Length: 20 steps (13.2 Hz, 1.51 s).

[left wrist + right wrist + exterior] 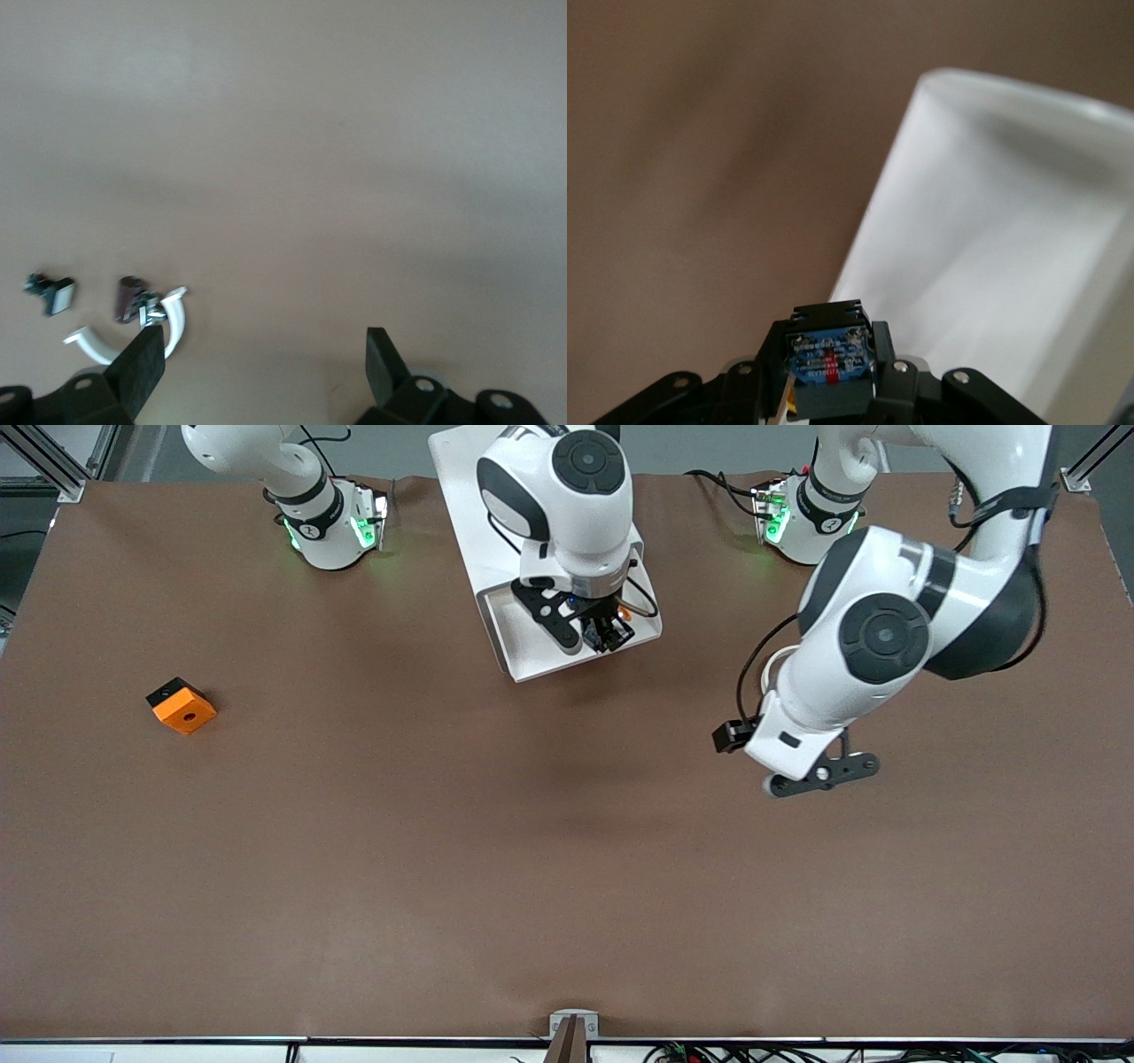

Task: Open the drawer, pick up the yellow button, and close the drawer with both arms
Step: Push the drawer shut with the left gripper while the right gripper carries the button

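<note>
Nearest the front camera is my left gripper (819, 772), which moves over the table (532, 868), fingers spread wide and empty. My right gripper (607, 636) hangs over the open drawer (523, 651), its fingers clamped on the button (826, 354). So I judge the drawer is opened and the button is taken; what is left is to carry it out and close the drawer. The orange block (182, 706) lies toward the right arm's end.
</note>
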Tool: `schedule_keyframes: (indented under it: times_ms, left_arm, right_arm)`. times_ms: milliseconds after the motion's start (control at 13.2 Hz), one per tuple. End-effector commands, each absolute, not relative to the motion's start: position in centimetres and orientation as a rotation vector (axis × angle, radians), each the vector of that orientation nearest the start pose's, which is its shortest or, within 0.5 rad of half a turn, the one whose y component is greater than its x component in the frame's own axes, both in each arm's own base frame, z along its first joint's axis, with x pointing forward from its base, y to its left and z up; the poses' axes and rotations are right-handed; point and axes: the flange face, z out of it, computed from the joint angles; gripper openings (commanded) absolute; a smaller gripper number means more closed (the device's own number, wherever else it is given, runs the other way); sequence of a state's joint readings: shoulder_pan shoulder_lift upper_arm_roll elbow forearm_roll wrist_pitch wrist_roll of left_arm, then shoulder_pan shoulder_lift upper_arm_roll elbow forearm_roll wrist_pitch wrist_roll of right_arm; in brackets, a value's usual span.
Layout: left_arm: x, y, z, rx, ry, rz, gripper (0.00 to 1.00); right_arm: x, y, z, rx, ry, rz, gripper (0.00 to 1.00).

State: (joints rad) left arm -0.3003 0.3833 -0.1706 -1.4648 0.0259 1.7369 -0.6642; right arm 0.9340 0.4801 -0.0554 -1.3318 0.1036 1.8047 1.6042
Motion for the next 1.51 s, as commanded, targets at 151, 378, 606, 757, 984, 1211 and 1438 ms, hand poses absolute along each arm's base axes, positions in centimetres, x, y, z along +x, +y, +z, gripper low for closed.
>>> schedule_keyframes:
  times_ms: [151, 378, 606, 757, 984, 1211, 1438]
  left_arm:
    - [56.4, -31.4, 40.0, -3.158, -0.328, 0.176, 1.0]
    - [54.2, -35.2, 38.0, -3.164, -0.37, 0.222, 1.0]
    - [51.6, -40.3, 36.8, -3.168, -0.434, 0.216, 1.0]
    - [50.2, -42.4, 36.2, -3.156, -0.453, 0.23, 1.0]
    - [47.4, -45.1, 35.1, -3.127, -0.417, 0.277, 1.0]
    - [43.4, -48.8, 34.5, -3.074, -0.535, 0.293, 1.0]
    - [40.7, -50.6, 34.6, -3.028, -0.576, 0.317, 1.0]
  right_arm:
    - [48.6, 47.7, 48.6, -3.08, 0.583, 0.157, 0.0]
    - [53.6, 40.8, 48.8, -3.12, 0.352, 0.196, 0.0]
    - [57.3, 34.1, 48.2, -3.121, 0.232, 0.21, 0.0]
    - [58.9, 29.7, 47.8, -3.116, 0.169, 0.224, 0.0]
    - [60.0, 23.4, 47.3, -3.137, 0.118, 0.207, 0.0]
    - [59.0, 17.9, 45.6, -3.134, 0.082, 0.181, 0.0]
    - [57.9, 13.3, 43.0, -3.161, 0.116, 0.135, 0.0]
